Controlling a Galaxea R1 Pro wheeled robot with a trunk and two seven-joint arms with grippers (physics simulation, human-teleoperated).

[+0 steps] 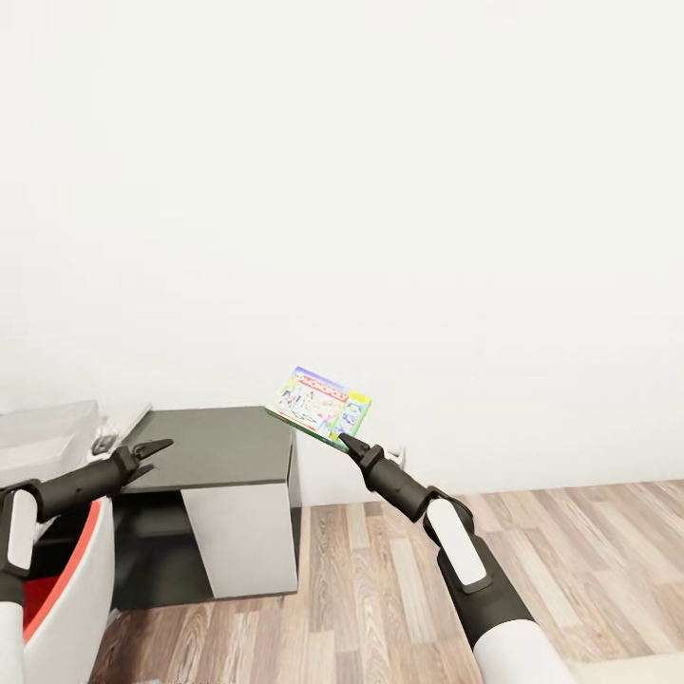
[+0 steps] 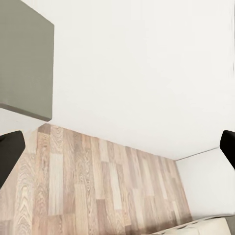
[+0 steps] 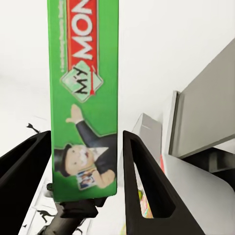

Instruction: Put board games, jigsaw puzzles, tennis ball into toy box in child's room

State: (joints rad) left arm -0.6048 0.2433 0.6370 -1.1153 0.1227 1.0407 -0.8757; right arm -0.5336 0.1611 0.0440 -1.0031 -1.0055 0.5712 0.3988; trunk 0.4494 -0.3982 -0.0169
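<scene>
My right gripper (image 1: 350, 442) is shut on the lower edge of the green-edged Monopoly board game (image 1: 319, 403) and holds it tilted in the air, in front of the white wall and just right of a dark grey unit. In the right wrist view the box's green side (image 3: 85, 73) stands between the two black fingers (image 3: 142, 171). My left gripper (image 1: 152, 454) hangs open and empty over the unit's left front corner. A light grey bin, apparently the toy box (image 1: 43, 437), shows partly cut off at the left edge.
The low dark grey unit (image 1: 214, 446) with a white panel (image 1: 242, 537) stands against the wall. Wood-plank floor (image 1: 380, 589) stretches to the right. A red and white shape (image 1: 66, 579) sits at lower left. The left wrist view catches a beige corner (image 2: 196, 229).
</scene>
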